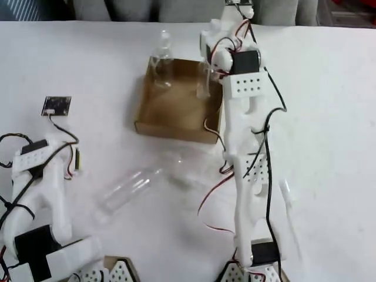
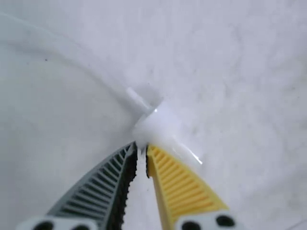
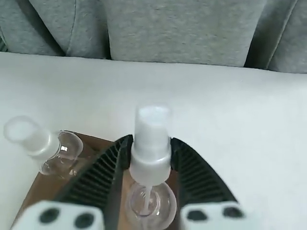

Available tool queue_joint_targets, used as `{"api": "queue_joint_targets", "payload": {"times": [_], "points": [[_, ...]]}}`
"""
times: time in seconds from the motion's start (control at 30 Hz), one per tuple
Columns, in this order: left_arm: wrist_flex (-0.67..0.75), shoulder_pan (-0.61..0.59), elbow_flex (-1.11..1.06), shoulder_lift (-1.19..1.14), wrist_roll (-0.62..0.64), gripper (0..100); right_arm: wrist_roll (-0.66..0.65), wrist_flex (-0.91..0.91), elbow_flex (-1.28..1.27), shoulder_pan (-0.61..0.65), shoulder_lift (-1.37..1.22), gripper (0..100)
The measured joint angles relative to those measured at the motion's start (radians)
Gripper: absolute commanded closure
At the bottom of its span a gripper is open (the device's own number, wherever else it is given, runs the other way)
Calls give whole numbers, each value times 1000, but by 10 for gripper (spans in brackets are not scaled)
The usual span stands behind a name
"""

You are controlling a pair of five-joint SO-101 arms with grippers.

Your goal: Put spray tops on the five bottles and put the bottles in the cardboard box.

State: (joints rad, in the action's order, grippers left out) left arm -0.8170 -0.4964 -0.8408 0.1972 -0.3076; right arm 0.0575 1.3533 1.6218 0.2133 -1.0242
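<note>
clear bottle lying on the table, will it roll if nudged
Likely yes: the clear bottle lies on its round side on the smooth table. It looks empty, so probably light. Its smooth clear wall could slip in a pincer.

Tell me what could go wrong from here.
The right gripper holds its bottle by the neck, close to the cardboard box wall; it could snag or tip on release. It might knock the standing bottle nearby. The left gripper pinches a spray top only at its tips, so it may slip.
</note>
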Motion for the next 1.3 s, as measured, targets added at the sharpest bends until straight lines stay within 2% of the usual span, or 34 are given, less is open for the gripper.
{"api": "queue_joint_targets", "payload": {"times": [1.3], "points": [[0,0,0,0,0,945,0,44,0,0,0,981]]}}
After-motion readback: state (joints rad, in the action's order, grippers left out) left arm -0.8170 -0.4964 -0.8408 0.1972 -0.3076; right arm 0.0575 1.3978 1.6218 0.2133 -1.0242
